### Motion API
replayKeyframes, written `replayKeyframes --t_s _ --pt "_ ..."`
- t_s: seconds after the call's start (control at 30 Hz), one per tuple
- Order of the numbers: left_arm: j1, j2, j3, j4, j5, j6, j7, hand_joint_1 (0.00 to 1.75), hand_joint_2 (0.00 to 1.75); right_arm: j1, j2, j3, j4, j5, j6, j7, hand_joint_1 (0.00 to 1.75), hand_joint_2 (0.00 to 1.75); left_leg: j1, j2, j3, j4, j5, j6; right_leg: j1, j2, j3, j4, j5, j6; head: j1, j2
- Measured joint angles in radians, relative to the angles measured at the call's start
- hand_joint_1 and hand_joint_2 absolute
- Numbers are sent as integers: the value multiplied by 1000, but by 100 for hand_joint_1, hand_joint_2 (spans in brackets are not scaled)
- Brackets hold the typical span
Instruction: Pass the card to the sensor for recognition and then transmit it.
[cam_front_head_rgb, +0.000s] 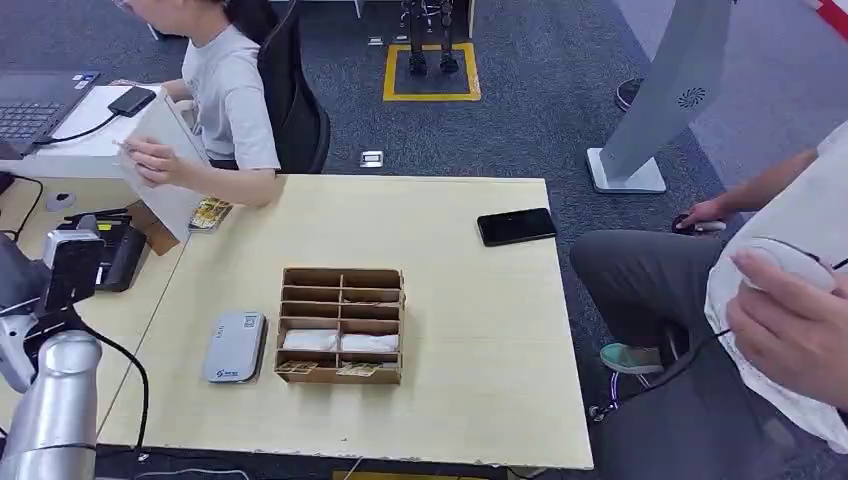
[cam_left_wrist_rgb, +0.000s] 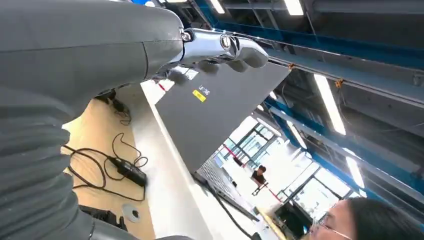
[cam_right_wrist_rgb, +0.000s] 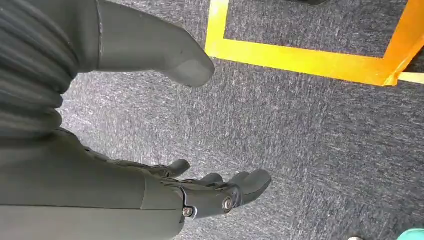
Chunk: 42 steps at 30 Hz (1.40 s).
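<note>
1. The cards lie in the front compartments of the wooden organiser box (cam_front_head_rgb: 341, 325), in the lower middle of the head view; one card (cam_front_head_rgb: 357, 370) lies at the front edge, another just left of it. Neither hand touches them.
2. The grey card reader (cam_front_head_rgb: 235, 347) sits flat on the tabletop (cam_front_head_rgb: 480, 370), just left of the box and apart from it. It is judged to be the sensor the task names.
3. The left hand (cam_left_wrist_rgb: 220, 47) is raised at the left edge of the head view, well away from the box. Its wrist view shows the fingers (cam_left_wrist_rgb: 245, 52) loosely curled with nothing between them, looking up past a laptop lid toward the ceiling.
4. The right hand (cam_right_wrist_rgb: 200, 192) hangs over the carpet, thumb apart from the fingers, slack and holding nothing.
5. The step in hand is judged to be the reach for a card, not yet begun. The left arm is the nearer one.
6. To do it well, the hand should come down over the box's front row with fingers parted, and pinch a card by its exposed edge, since the dividers leave little room.
7. The card should then be carried low and flat over the reader, face level with its top.
8. A person's arm (cam_front_head_rgb: 215, 175) rests at the tabletop's upper left, and a black phone (cam_front_head_rgb: 516, 227) lies upper right; the path between box and reader passes neither.
</note>
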<state>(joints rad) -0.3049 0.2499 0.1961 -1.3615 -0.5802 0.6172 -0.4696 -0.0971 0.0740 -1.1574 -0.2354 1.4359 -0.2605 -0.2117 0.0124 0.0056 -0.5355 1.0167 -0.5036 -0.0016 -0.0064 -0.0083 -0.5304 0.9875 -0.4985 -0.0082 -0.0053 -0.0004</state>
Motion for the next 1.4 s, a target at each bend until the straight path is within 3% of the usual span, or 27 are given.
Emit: replayKeyframes --t_s 0.3,0.43,0.53,0.7,0.8,0.9,1.0,1.1,1.4 --pt "0 -4 -5 6 19 -35 35 0 175 1 0 0 0 -4 -2 1 0 175 0 0 0 0 0 0 0 0 0 0 0 0 0 0" --pt "5 -11 -20 6 85 -133 63 0 175 5 0 0 0 -21 -6 1 0 175 0 0 0 0 0 0 0 0 0 0 0 0 0 0" --pt "66 -10 -58 -39 90 -243 38 0 175 12 0 0 0 -24 -5 2 0 175 0 2 0 0 0 0 0 2 0 0 0 0 0 0" --pt "223 -10 -212 -187 -90 -288 -14 0 175 24 0 -5 0 -39 -4 4 0 175 -1 2 -2 0 -2 2 0 2 -2 -2 0 0 0 0" --pt "251 -13 -337 -232 -257 -248 -3 0 175 22 0 -5 0 -39 -3 -7 0 175 -1 1 -3 0 -2 2 0 1 -2 -2 0 1 0 0" --pt "238 -17 -485 -244 -348 -216 40 0 175 21 0 -6 0 -35 -3 -23 0 175 -1 1 -3 1 -2 3 -1 1 -2 -2 2 3 0 0" --pt "223 -20 -636 -243 -372 -217 54 0 175 14 0 -6 0 -35 -5 -30 0 175 -1 2 -3 1 -2 3 -1 2 -2 -2 2 3 0 0" --pt "221 -21 -735 -241 -380 -217 63 0 175 16 0 -6 0 -35 -4 -14 0 175 -1 3 -3 2 -2 3 -1 3 -2 -2 2 4 0 0" --pt "220 -10 -828 -238 -337 -212 63 0 175 18 0 -7 0 -35 -1 22 0 175 -1 3 -3 1 -2 3 -1 3 -3 -1 2 3 0 0"
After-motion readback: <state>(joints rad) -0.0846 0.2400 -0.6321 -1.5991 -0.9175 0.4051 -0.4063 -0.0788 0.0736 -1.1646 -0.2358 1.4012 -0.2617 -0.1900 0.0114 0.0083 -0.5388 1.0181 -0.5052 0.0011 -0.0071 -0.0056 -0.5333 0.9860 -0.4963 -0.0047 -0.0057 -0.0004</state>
